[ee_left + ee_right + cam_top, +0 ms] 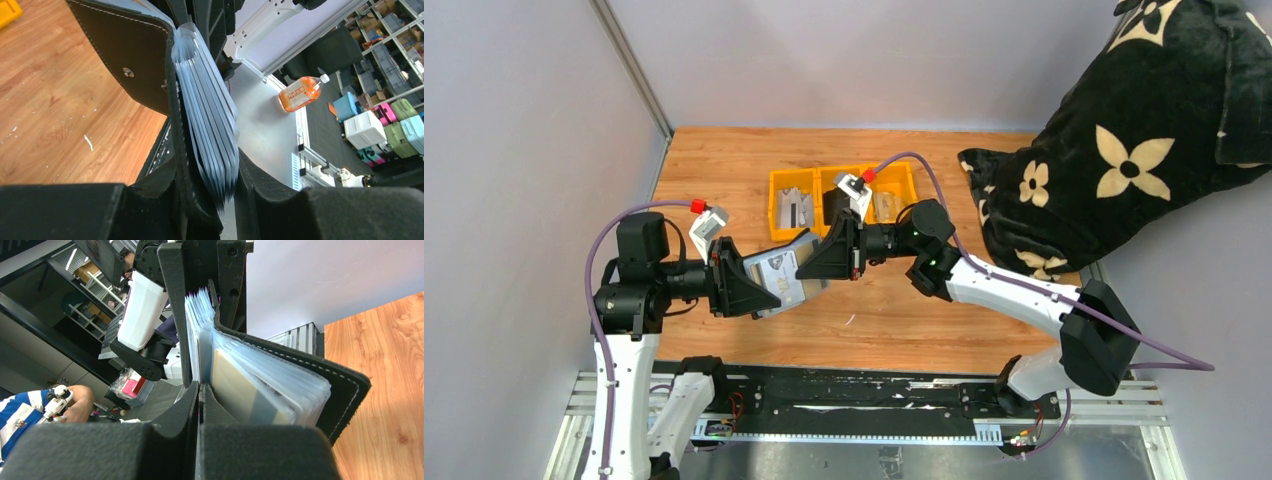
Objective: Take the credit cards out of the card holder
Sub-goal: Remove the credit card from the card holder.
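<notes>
While both arms meet high over the bench, my left tool clamps one end of the card holder, with the black cover and clear sleeves squeezed between its fingers. My right tool is pressed fully together at the sleeve edges; I cannot tell whether a leaf is pinched. A tan-gold credit card sits in a sleeve. Beyond, silvery cards lie in the left compartment of a yellow tray, near a black flowered cushion.

Card holder held up, one end swallowed by the left gripper, the other by the right gripper; behind it, the yellow tray's contents too small to tell; inside it, the tan card is mostly covered
</notes>
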Motion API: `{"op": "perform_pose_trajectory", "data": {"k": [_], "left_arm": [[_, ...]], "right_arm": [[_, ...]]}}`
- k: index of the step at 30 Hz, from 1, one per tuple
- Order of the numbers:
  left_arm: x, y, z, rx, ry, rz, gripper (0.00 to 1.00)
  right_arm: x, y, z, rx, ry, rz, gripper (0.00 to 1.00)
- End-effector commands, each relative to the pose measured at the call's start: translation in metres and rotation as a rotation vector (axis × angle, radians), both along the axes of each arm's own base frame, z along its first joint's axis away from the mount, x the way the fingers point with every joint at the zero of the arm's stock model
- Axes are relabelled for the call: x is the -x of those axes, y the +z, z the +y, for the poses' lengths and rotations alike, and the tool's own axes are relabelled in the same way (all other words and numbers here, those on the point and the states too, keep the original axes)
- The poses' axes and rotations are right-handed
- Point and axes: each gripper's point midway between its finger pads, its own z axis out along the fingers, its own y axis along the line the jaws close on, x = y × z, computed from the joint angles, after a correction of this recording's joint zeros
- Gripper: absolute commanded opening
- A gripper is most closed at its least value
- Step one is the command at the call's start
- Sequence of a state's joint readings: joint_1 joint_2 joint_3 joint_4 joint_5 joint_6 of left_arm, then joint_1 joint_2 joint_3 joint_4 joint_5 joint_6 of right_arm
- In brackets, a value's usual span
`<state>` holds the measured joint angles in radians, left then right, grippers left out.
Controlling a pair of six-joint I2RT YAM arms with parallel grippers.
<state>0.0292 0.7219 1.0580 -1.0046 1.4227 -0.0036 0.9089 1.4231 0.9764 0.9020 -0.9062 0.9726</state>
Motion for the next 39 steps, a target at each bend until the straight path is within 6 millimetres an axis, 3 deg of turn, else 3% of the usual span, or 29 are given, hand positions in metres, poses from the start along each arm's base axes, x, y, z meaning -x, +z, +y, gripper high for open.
{"op": "perform_pose_trajectory", "data": {"k": [1, 10, 13, 15, 19, 21, 27, 39], "left_arm": [[0.006, 0.013, -0.002, 0.028, -0.044, -0.071, 0.24], [0.005, 0.009, -0.001, 0.011, -0.02, -0.073, 0.2], [0.002, 0.007, 0.0, -0.002, -0.002, -0.078, 0.2], [0.0, 0.005, 0.0, -0.009, 0.006, -0.072, 0.19], [-0.001, 0.005, 0.0, -0.011, 0.013, -0.065, 0.19], [0.0, 0.005, 0.0, -0.012, 0.014, -0.069, 0.19], [0.005, 0.008, 0.0, -0.009, 0.01, -0.086, 0.19], [0.003, 0.01, 0.0, -0.008, 0.01, -0.081, 0.19]], "right_arm": [[0.008, -0.01, -0.005, 0.024, 0.013, -0.014, 0.0], [0.007, -0.002, -0.01, 0.004, -0.006, -0.02, 0.01], [0.008, 0.007, -0.009, -0.036, -0.005, -0.006, 0.2], [0.013, 0.014, -0.005, -0.062, 0.014, -0.011, 0.27], [0.017, 0.014, 0.006, -0.054, 0.036, -0.013, 0.29], [0.015, 0.011, 0.011, -0.047, 0.038, -0.006, 0.25], [0.016, 0.012, 0.008, -0.056, 0.045, -0.011, 0.01], [0.014, -0.003, -0.017, -0.034, -0.004, 0.0, 0.0]]}}
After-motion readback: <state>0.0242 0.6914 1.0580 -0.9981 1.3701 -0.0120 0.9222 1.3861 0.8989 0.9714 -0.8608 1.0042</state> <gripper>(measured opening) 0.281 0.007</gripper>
